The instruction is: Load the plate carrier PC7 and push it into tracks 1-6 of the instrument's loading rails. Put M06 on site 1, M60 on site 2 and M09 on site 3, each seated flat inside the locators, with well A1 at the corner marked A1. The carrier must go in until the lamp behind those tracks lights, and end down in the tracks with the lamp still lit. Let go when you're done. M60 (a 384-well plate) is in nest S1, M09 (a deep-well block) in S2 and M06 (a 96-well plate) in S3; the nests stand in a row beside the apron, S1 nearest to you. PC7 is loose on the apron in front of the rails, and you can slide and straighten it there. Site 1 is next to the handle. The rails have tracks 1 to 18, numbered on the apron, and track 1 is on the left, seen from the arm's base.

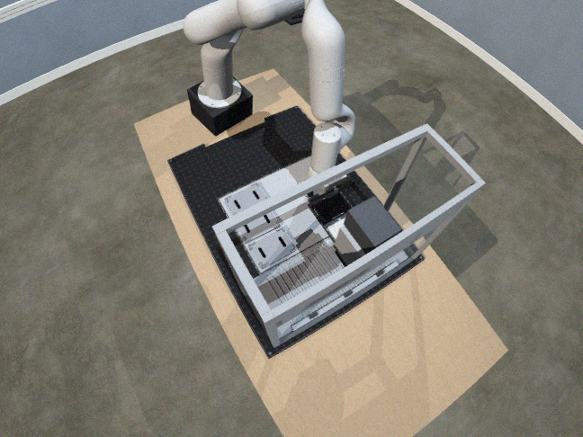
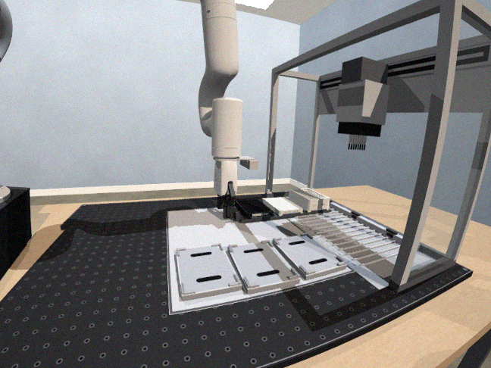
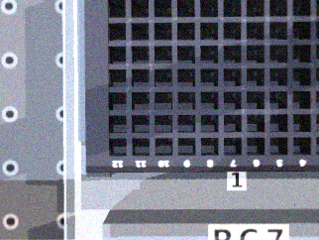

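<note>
- My claw (image 2: 229, 197) hangs straight down at the handle end of the loaded carrier, fingers spread wide with nothing between them.
- Right under it is the dark plate (image 2: 253, 209), sitting on site 1 of the carrier. In the wrist view that plate (image 3: 208, 84) fills most of the frame — a dense grid of square wells with tiny column numbers printed along the lower edge, running 12 down to 4 left to right.
- Below that edge I can read a "1" label (image 3: 237, 180) and the top of a "PC7" label (image 3: 248, 233), both on the carrier.
- Next in the row come a white flat plate (image 2: 280, 204) and then a taller white block (image 2: 309, 198), each just beside the last.
- The carrier (image 2: 258, 267) lies on the apron with all three sites filled — its long axis runs roughly across the exterior view, slightly skewed, far end toward the rails (image 2: 357, 237).
- The instrument frame (image 2: 416, 221) stands over the rails, pipetting head (image 2: 362, 103) up high.
</note>
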`<act>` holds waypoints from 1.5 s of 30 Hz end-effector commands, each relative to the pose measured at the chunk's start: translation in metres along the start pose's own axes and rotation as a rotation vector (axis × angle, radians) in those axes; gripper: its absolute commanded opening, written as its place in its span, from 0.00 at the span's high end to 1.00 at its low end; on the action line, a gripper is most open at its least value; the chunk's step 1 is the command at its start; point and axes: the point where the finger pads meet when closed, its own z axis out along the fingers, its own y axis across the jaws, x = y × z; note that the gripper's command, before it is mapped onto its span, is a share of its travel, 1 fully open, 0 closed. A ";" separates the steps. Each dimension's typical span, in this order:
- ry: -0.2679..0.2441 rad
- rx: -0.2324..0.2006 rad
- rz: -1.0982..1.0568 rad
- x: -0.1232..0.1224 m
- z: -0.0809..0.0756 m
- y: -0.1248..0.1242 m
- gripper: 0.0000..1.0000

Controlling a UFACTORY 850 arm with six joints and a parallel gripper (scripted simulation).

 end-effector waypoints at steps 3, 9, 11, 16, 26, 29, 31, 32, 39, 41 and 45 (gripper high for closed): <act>0.001 0.001 0.000 0.005 -0.001 0.000 0.18; 0.001 0.001 0.000 0.011 -0.001 0.000 0.18; 0.001 0.001 0.000 0.013 -0.001 0.000 0.18; 0.001 0.001 0.000 0.017 -0.001 0.000 0.18; 0.001 0.001 0.000 0.023 -0.001 0.000 0.18; 0.001 0.001 0.000 0.024 -0.001 0.000 0.18; 0.001 0.001 0.000 0.025 -0.001 0.000 0.18; 0.001 0.001 0.000 0.025 -0.001 0.000 0.18; 0.001 0.001 0.000 0.027 -0.001 0.000 0.18; 0.001 0.001 0.000 0.027 -0.001 0.000 0.18; 0.001 0.001 0.000 0.029 -0.001 0.000 0.18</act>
